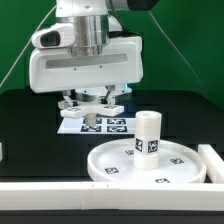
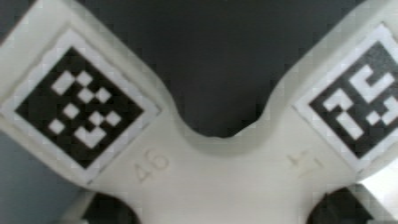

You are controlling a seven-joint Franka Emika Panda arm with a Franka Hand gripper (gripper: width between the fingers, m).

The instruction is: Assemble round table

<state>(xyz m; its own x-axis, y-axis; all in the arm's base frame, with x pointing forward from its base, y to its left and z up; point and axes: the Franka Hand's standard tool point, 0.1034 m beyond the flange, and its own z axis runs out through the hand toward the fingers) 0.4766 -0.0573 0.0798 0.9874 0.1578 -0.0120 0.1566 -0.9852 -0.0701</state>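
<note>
From the exterior view I can read no brand or words anywhere, only black-and-white square tags. Two rows of them are on the marker board (image 1: 95, 126), more are on the floor of the round disc (image 1: 185, 172), and two are on the cylinder leg (image 1: 148, 133). The leg stands upright inside the rimmed disc, which lies on the black table (image 1: 25, 130) toward the exterior view's right, tucked against the white border frame (image 1: 40, 190). The gripper (image 1: 92, 101) hangs low over the marker board's far edge, its fingers flanking a white piece, the cross-shaped base (image 1: 104, 104). It shows plainly beneath the arm, and the jaws pinch it.

In the wrist view the cross-shaped base (image 2: 214, 165) fills the picture. Two of its arms spread apart, each carrying a square tag, the right one cut off by the edge. Faint raised marks near its middle include a "46".
</note>
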